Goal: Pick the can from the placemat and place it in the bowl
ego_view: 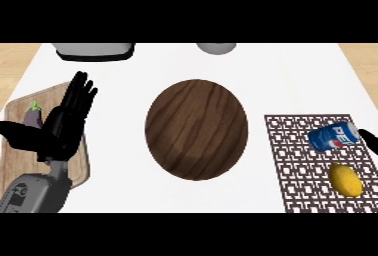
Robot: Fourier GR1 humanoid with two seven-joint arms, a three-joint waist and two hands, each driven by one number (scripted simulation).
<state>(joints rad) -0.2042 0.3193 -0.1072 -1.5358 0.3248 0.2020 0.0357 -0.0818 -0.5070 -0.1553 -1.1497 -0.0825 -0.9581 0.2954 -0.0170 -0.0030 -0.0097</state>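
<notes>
Blue can (334, 136) lies on its side on the placemat (295, 170), long axis left-right, silver end pointing right, where the right robot hand (371, 143) barely shows, state untellable. The left robot hand (63, 127) rests wide open.

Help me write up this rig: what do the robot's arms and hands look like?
The left hand is black, with long slender fingers and a thumb; its forearm is a grey shell bearing a round marking. Of the right hand only a black sliver shows at the view's right edge.
</notes>
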